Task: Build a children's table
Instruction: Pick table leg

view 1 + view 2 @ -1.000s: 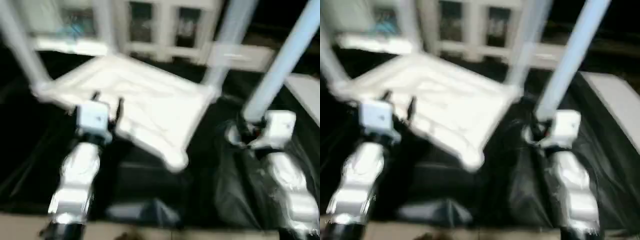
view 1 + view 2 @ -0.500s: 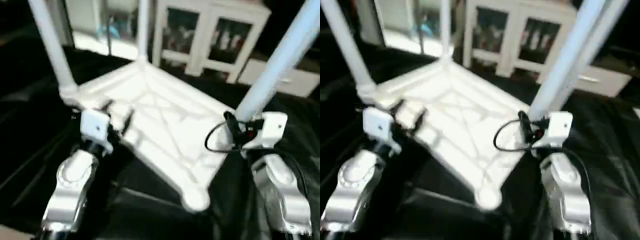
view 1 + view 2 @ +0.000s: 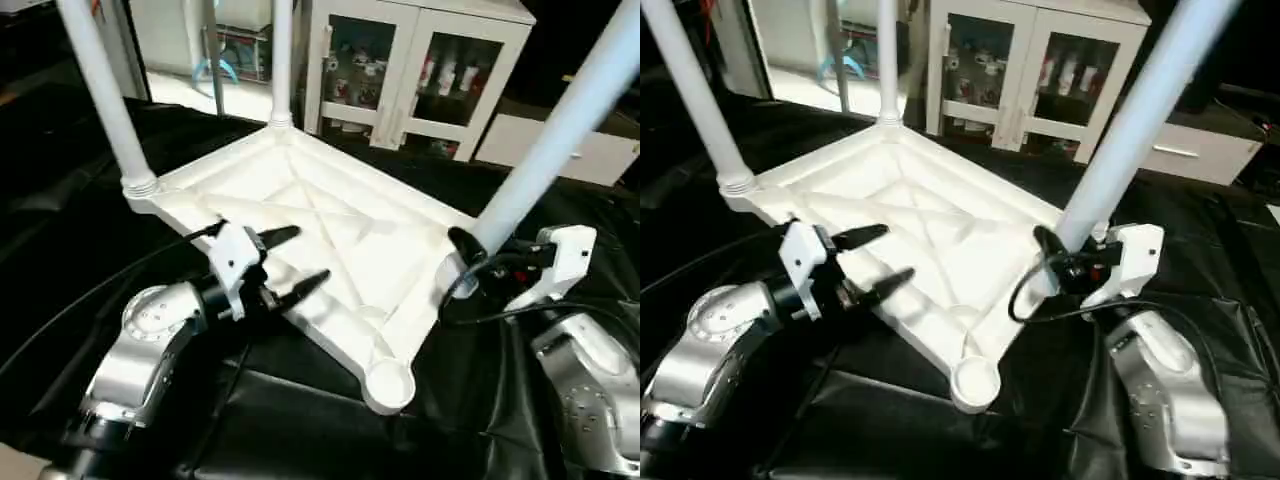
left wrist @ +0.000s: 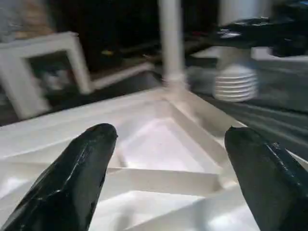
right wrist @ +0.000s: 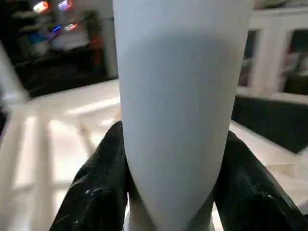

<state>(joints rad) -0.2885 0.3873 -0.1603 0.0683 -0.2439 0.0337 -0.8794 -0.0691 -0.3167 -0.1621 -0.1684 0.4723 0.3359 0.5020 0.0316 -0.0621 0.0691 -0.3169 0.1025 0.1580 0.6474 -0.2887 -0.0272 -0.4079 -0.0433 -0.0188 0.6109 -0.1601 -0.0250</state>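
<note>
The children's table lies upside down on black cloth, its white tabletop (image 3: 330, 225) showing the X-ribbed underside. Three white legs stand in corner sockets: a left one (image 3: 100, 90), a back one (image 3: 282, 60) and a right one (image 3: 560, 130). The near corner socket (image 3: 388, 380) is empty. My right gripper (image 3: 468, 252) is shut on a fourth, loose leg just above its threaded end; its black fingers (image 5: 101, 183) clasp the tube (image 5: 178, 96). My left gripper (image 3: 313, 252) stands open over the tabletop's near-left edge, holding nothing, its fingers (image 4: 82, 168) spread wide above the ribs.
Black cloth (image 3: 300, 420) covers the work surface all around the tabletop. A white glass-door cabinet (image 3: 420, 70) and a low white unit (image 3: 600, 155) stand behind. Black cables (image 3: 470, 300) loop beside my right wrist and trail from the left arm.
The camera has shifted. My left gripper has turned to point across the tabletop and its fingers have spread wider. The right gripper still grips the leg.
</note>
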